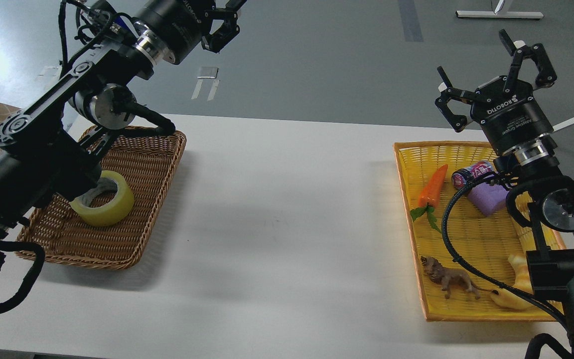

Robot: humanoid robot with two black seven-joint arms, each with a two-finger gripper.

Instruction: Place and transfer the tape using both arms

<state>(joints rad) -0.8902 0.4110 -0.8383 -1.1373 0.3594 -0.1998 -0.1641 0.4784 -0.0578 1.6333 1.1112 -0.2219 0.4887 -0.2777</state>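
Wicker basket (pixel 132 199) holds your tape (pixel 105 202); both hands are raised and empty.
Translucent yellow roll, grey-white core, lies flat, partly behind the left arm. Yellow tray (pixel 411 199): carrot (pixel 434 187), can (pixel 471 174), purple block (pixel 489 199), lion (pixel 449 279). Right hand (pixel 503 75) fingers apart; left hand (pixel 222 25) partly cropped, fingers apart too.

Left arm (pixel 58 114): rose from 8 o'clock toward 12; left tool (pixel 223 22) at top edge, fingers partly cropped. Right arm (pixel 561 219): rose from 4 o'clock; right tool (pixel 496 75) upright, fingers (pixel 541 62) spread, holding nothing.
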